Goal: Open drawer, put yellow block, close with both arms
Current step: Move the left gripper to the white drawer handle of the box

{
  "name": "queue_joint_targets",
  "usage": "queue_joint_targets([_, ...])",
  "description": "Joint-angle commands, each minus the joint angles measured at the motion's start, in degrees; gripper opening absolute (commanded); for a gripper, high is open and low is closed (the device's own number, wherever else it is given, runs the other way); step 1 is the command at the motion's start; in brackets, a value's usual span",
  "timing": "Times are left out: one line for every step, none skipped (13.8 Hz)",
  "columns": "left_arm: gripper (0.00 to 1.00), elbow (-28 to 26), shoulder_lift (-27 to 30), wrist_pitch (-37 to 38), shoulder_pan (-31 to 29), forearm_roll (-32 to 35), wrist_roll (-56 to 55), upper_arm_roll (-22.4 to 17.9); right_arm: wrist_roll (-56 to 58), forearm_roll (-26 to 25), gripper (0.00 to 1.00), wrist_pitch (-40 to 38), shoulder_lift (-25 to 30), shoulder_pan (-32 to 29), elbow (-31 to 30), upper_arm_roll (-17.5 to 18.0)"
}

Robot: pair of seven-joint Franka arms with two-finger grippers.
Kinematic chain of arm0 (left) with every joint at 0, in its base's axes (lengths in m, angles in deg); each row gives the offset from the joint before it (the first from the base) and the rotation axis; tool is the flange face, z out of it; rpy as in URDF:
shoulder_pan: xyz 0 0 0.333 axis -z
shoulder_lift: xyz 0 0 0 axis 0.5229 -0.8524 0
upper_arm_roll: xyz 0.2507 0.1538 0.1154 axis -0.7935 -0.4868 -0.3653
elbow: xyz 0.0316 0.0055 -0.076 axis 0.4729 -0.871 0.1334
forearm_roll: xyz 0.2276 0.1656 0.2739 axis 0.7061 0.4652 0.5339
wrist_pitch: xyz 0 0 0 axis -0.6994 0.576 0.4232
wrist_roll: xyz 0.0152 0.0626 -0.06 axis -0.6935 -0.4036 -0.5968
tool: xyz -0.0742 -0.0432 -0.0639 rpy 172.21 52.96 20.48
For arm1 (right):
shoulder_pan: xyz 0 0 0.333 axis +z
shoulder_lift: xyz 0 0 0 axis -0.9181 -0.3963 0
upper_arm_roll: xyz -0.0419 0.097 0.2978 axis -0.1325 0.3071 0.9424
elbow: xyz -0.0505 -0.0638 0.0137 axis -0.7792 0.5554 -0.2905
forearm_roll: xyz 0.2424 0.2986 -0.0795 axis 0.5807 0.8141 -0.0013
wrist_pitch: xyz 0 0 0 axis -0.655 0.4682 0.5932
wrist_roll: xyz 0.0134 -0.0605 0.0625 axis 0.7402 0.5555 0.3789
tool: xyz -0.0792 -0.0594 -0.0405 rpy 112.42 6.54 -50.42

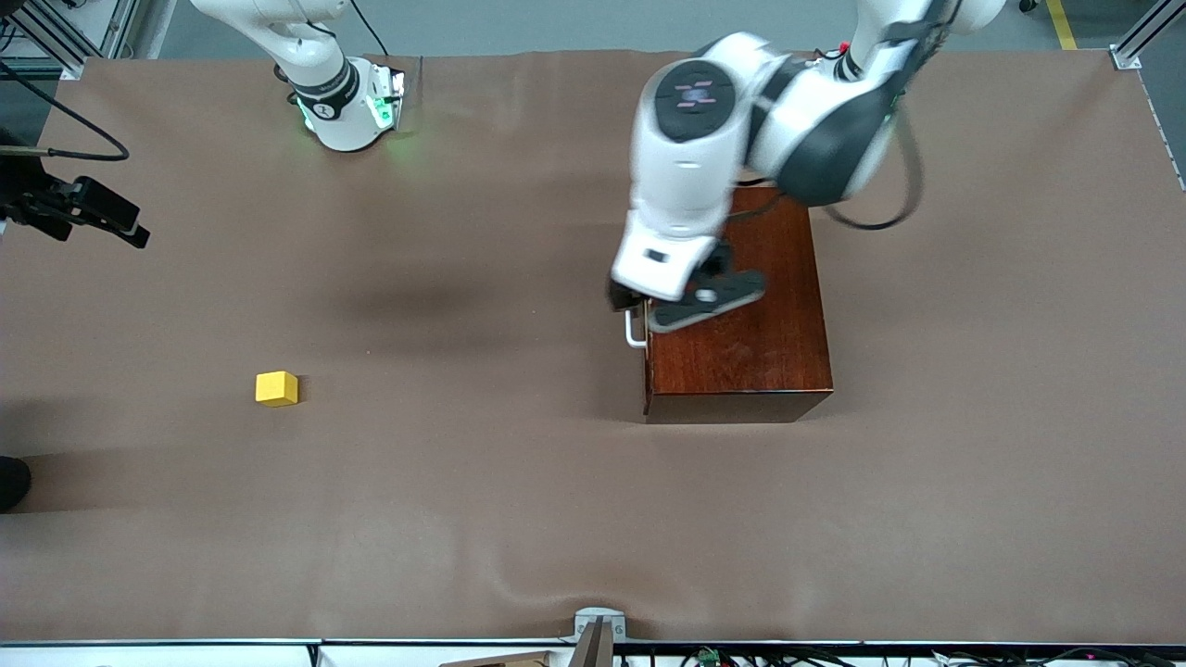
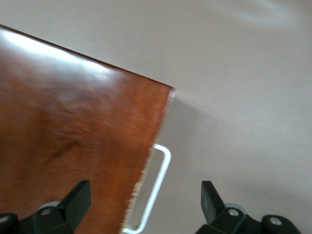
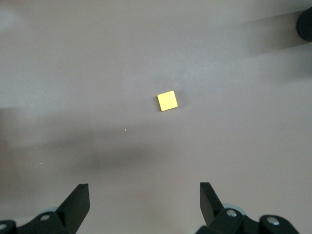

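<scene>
The reddish-brown wooden box (image 1: 755,324) stands toward the left arm's end of the table. The drawer is shut, and only its white U-shaped handle (image 1: 634,331) sticks out of the side facing the right arm's end. My left gripper (image 1: 641,310) hangs just over that handle, open. In the left wrist view (image 2: 145,195) one finger is over the box top (image 2: 73,136) and the other over bare table, with the handle (image 2: 158,185) between them. The yellow block (image 1: 276,388) lies alone toward the right arm's end. My right gripper (image 3: 144,195) is open, high over the table, with the block (image 3: 167,101) below it.
A brown cloth covers the table (image 1: 519,519). A dark round thing (image 1: 11,482) sits at the table's edge nearer the front camera than the block and also shows in the right wrist view (image 3: 306,24). A metal bracket (image 1: 598,632) stands at the table's near edge.
</scene>
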Motion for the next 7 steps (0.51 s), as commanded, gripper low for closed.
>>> queue_joint_targets([1.0,3.71,-5.74,-4.35,5.46,3.25,-3.67,-2.51,1.09,-0.6,1.0,0.64,0.22,-0.42,-0.08,0.31])
queue_joint_targets([1.0,3.71,-7.23,-5.06,7.83,3.25,-3.86,-4.17,1.87,-0.6,1.0,0.55,0.31,-0.33,0.01,0.31])
queue_joint_targets([1.0,3.71,-8.38,-5.07,10.29,3.25,-3.34,-6.19,2.23,-0.69,1.0,0.47,0.31,-0.25,0.18,0.31])
queue_joint_targets([1.0,3.71,-9.08,-5.07,11.62,3.25,-2.9,-7.0,2.23,-0.69,1.0,0.29,0.31,-0.24,0.36,0.31])
queue_joint_targets([1.0,3.54,-9.88,-4.98,12.16,3.25,-2.2,-6.83,2.23,-0.69,1.0,0.03,0.31,-0.33,0.36,0.31])
queue_joint_targets([1.0,3.45,-11.1,-4.63,12.25,3.25,-1.32,-6.65,2.32,-0.69,1.0,0.03,0.31,-0.33,0.36,0.31])
queue_joint_targets([1.0,3.36,-11.81,-4.28,12.6,3.25,0.08,-6.48,2.32,-0.69,1.0,0.03,0.31,-0.25,0.36,0.31])
